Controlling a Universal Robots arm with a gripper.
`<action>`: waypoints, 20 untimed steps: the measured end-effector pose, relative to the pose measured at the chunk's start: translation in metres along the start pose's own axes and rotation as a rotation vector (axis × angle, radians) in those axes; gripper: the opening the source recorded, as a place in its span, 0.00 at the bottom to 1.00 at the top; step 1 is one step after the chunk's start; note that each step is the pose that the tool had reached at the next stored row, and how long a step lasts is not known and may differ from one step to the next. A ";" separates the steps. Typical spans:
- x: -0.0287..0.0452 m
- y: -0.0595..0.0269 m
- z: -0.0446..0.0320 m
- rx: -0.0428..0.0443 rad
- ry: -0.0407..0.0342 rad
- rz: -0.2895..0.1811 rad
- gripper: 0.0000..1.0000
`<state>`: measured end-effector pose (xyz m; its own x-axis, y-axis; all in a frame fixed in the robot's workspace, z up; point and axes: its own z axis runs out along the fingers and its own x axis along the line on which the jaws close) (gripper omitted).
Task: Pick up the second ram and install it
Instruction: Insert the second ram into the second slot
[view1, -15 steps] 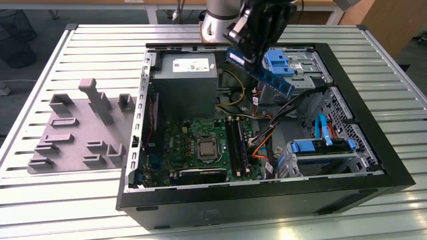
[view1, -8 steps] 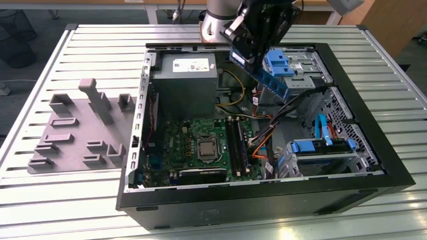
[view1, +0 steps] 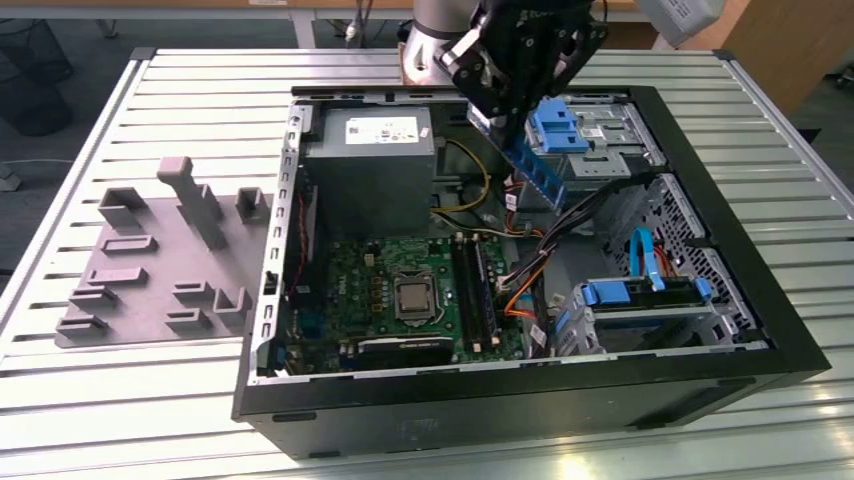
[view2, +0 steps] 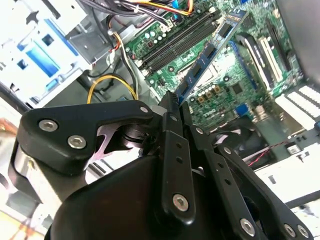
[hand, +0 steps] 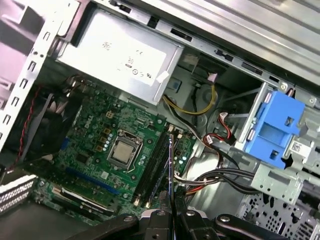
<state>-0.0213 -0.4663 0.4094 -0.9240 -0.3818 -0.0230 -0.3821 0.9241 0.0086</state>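
One gripper (view1: 514, 125), one second ram (view1: 529, 165) held above the open computer case (view1: 694, 360).

We count one dark-blue stick pinched near its middle between closed fingers (view2: 170, 120), hanging tilted over the motherboard (hand: 95, 145) and its memory slots (hand: 155, 167). On that board: one processor in its socket (hand: 122, 152). Beside the board: one power supply (hand: 120, 55), two light-blue drive brackets (view1: 554, 125) (view1: 641, 290).

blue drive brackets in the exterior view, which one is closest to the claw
The light-blue bracket in the upper drive bay, right beside the claw holding the ram stick. The other blue bracket sits lower, near the case's front edge.
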 end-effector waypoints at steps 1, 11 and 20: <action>0.0000 0.0000 0.0002 0.0004 -0.0002 0.018 0.14; 0.0000 0.0000 0.0028 0.0046 -0.0017 0.199 0.14; 0.0001 -0.0001 0.0058 0.0083 -0.0031 0.360 0.14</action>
<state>-0.0213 -0.4663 0.4036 -0.9992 -0.0318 -0.0229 -0.0320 0.9994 0.0086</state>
